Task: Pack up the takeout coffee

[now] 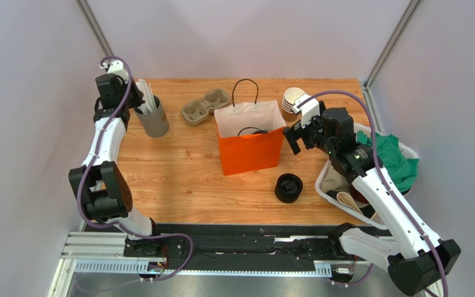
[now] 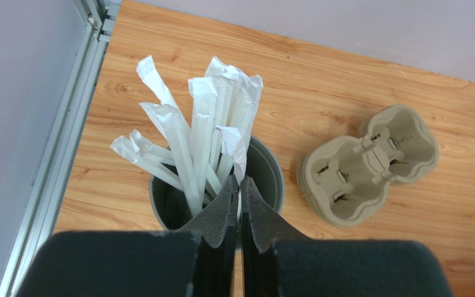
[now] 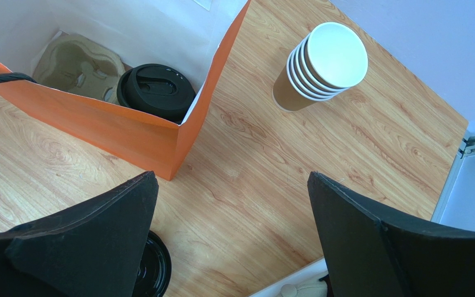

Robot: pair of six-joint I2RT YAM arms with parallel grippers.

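Observation:
The takeout coffee (image 3: 156, 91) stands inside the orange paper bag (image 1: 249, 154), and only its black lid shows, in a pulp cup carrier (image 3: 79, 62) on the bag's floor. My right gripper (image 3: 231, 176) hovers open over bare wood just right of the bag, with nothing between its fingers; the top view shows it (image 1: 294, 139) at the bag's right edge. At the far left, my left gripper (image 2: 239, 180) is over the grey cup (image 2: 271, 167) of wrapped straws (image 2: 200, 124), shut on one white wrapped straw (image 2: 237, 148).
A second pulp carrier (image 1: 204, 105) lies left of the bag. A stack of lidless brown cups (image 1: 292, 99) stands at the back right. A pile of black lids (image 1: 289, 187) sits in front of the bag. A white bin (image 1: 323, 185) with green cloth (image 1: 395, 158) occupies the right edge.

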